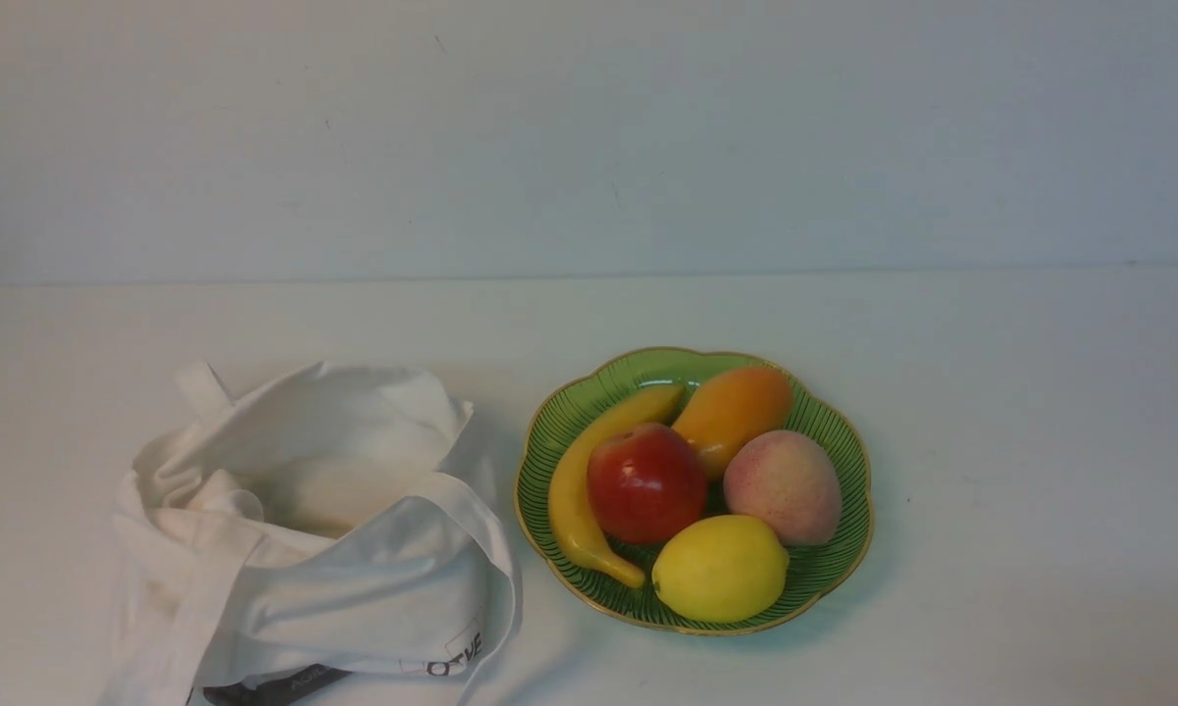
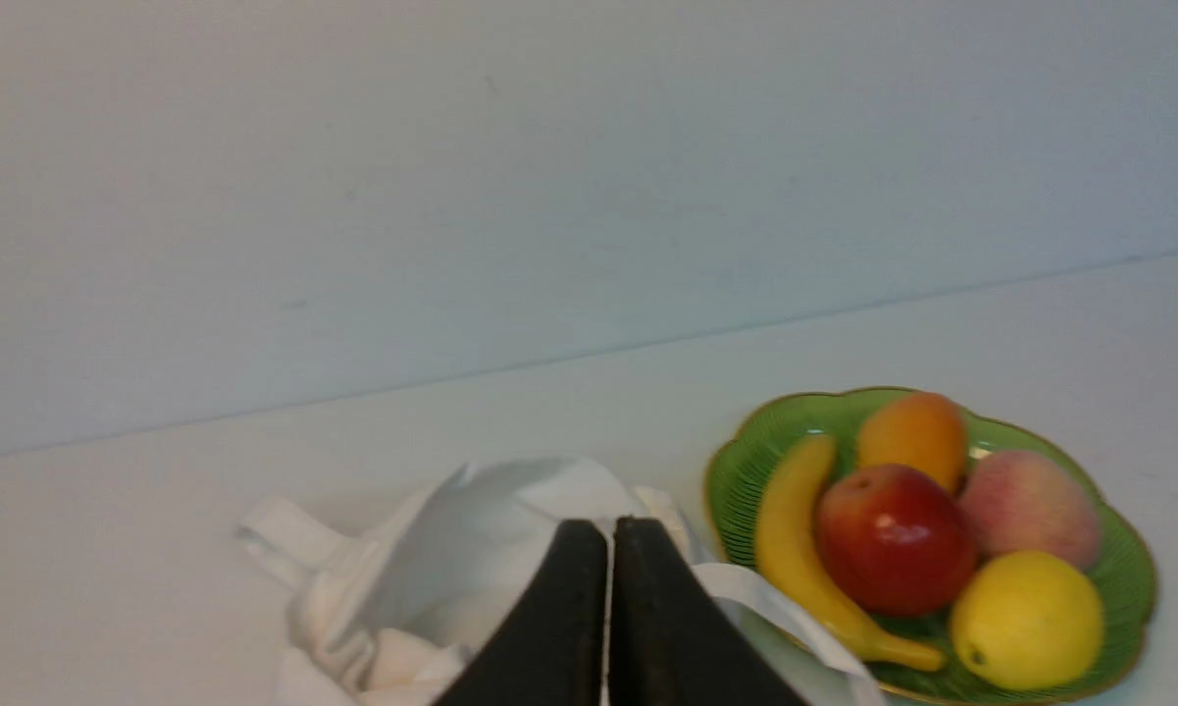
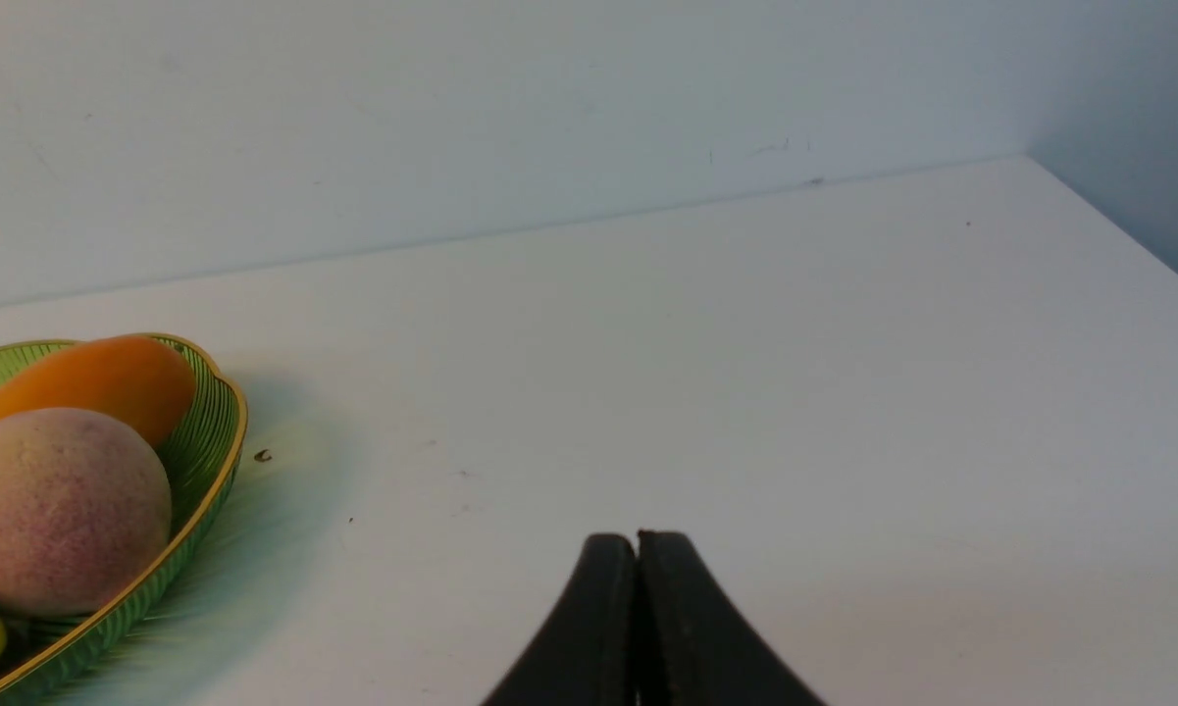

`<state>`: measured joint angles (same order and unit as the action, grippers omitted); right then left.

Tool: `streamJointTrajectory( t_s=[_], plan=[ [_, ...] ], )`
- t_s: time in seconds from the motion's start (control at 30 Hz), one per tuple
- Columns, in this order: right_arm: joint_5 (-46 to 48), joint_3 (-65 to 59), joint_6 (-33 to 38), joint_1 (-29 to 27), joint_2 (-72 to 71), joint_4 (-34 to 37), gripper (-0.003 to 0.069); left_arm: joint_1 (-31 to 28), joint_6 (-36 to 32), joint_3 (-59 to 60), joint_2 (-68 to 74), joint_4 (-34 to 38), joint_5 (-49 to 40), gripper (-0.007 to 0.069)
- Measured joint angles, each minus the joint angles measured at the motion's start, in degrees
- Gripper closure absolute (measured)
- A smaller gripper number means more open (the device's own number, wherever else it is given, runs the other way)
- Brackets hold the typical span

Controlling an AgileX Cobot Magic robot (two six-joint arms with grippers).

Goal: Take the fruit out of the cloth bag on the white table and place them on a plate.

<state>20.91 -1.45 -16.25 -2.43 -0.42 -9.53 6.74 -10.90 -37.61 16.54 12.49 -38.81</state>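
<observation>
Five fruits fill the plate (image 1: pixel 848 564), bag (image 1: pixel 353 608) at its nine o'clock; both my pairs of fingers (image 2: pixel 610 525) (image 3: pixel 638 537) closed, empty: best keep clear

Bare surface of the flat matte white table (image 1: pixel 1020 471) is extending unobstructed to the right of the green ribbed scalloped plate (image 1: pixel 848 549); access at table level is standing open there. Between the plate and the soft white fabric tote bag (image 1: pixel 353 608), the passage is narrowing, with a wide white fabric strap (image 1: pixel 481 529) looping into it. The bag's mouth is gaping upward, its left side being partly obstructed by bunched cloth. Behind both, a strip of table is lying open up to the plain pale wall (image 1: pixel 589 137), which is bounding reach
</observation>
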Motion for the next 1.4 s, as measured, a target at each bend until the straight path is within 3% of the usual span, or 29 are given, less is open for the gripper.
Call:
streamJointTrajectory(
  t_s=[0.27,0.53,1.4],
  plan=[
    [0.0,0.0,0.0,0.0,0.0,0.0,0.0674,0.2,4.9,20.7,-9.9,-9.4,14.4,0.0632],
    [0.0,0.0,0.2,0.0,0.0,0.0,0.0674,-2.4,3.7,38.5,-17.1,-12.8,16.6,0.0632],
    [0.0,0.0,0.2,0.0,0.0,0.0,0.0674,-3.1,4.1,39.0,-17.1,-12.5,16.6,0.0632]
  ],
)
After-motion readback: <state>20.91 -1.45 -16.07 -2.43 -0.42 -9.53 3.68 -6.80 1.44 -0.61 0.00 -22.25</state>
